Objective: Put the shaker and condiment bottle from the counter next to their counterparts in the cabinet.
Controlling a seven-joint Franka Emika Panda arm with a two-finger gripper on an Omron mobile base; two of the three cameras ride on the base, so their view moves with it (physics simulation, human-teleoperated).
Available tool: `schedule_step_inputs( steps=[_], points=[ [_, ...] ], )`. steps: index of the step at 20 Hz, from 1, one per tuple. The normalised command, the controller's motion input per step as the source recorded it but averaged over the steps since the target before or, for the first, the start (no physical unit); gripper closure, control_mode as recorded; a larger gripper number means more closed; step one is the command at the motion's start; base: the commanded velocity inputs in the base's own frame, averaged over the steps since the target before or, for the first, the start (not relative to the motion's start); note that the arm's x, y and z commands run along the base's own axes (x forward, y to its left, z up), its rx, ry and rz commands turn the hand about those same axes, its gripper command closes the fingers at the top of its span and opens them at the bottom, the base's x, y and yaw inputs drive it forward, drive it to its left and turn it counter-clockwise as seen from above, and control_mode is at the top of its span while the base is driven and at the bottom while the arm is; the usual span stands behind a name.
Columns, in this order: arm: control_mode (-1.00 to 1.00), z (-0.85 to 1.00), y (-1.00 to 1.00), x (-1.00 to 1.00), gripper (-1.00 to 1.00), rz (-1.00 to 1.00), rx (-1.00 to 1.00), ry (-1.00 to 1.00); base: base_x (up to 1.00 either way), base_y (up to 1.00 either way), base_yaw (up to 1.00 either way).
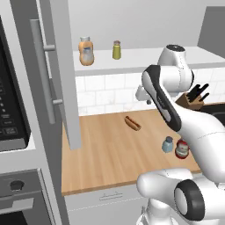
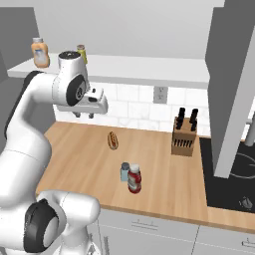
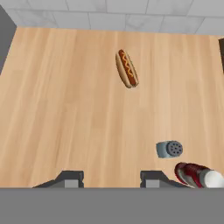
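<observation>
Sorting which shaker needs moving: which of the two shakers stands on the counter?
The pale blue-grey shaker with the dark cap, close to the red condiment bottle. The yellow-green shaker stands on the cabinet shelf.

**Kitchen backdrop: static surroundings**

Left base view: white tile backsplash (image 1: 105,94) at 12 o'clock, plain grey wall above it. Black microwave front (image 1: 11,110) at 9 o'clock, set in a grey tall unit; oven (image 1: 19,202) below at 7 o'clock, partly cropped. White drawer fronts (image 1: 105,197) at 6 o'clock with a slim bar pull.

Right base view: wall outlet (image 2: 160,94) on the tiles at 1 o'clock. Knife block (image 2: 184,135) at 3 o'clock, dark handles up. Black cooktop (image 2: 231,179) at 4 o'clock. Small dark item on it, too blurred to identify. Lighting flat, soft shadows.
</observation>
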Motion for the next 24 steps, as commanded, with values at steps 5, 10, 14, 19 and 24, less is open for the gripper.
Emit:
schedule_step_inputs(
  steps=[5,10,14,19,24],
  points=[
    [-1.00,-0.08,0.00,-0.06,-1.00,0.00,-0.10,0.00,0.00,0.00,0.00],
    [-1.00,-0.39,0.00,-0.15,-1.00,-0.17,-0.30,-0.10,0.00,0.00,0.00],
    [-1.00,-0.61,-0.06,-0.22,-1.00,-0.43,-0.35,-0.19,0.00,0.00,0.00],
    [-1.00,-0.63,-0.08,-0.16,-1.00,-0.60,-0.26,-0.28,0.00,0.00,0.00],
    [-1.00,-0.48,-0.15,-0.11,-1.00,-0.66,-0.04,-0.33,0.00,0.00,0.00]
  ],
)
